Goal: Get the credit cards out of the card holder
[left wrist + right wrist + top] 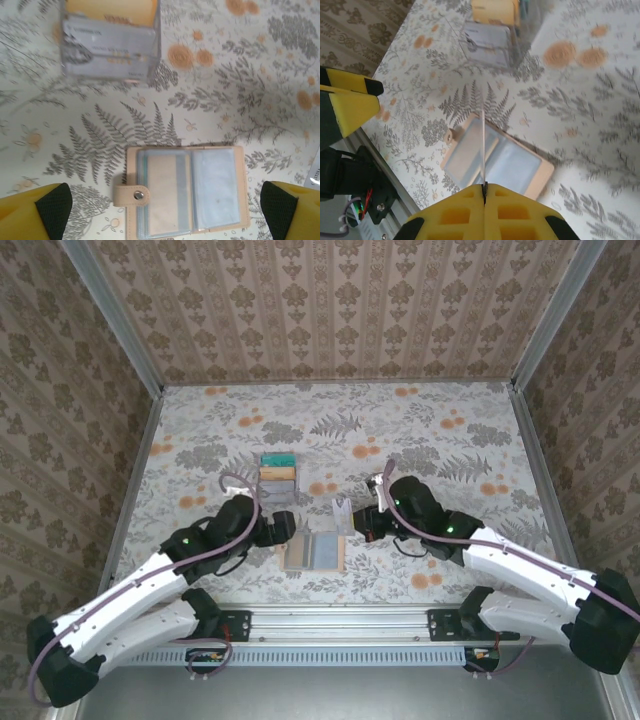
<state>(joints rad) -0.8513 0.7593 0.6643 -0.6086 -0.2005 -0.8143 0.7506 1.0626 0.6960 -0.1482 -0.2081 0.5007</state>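
The bench (200, 420) under me wears a pale cloth printed with grey ferns and orange blossoms. Walls papered in a brown damask pattern (330, 300) close it in on three sides, with bare metal posts (120, 320) at the far corners and a ribbed metal rail (340, 625) along the near edge, where my bases are bolted.

The card holder (313, 550) lies open and flat near that edge, between my two arms, grey-blue inner face up inside a tan rim. Its snap tab (131, 195) sticks out sideways, and a beige striped card sits in one pocket.

My left claw (165, 205) is spread wide above the holder, one yellow finger (35, 212) on each side of it; it hangs clear, not touching.

My right claw (484, 189) is pressed together, pinching a pale card (483, 150) by its edge. The card stands upright over the holder's right edge.

Farther out on the cloth, cards (277, 472) stand in a clear plastic box, one behind another: teal farthest, then yellow, then grey-lilac nearest the holder, well apart from it.
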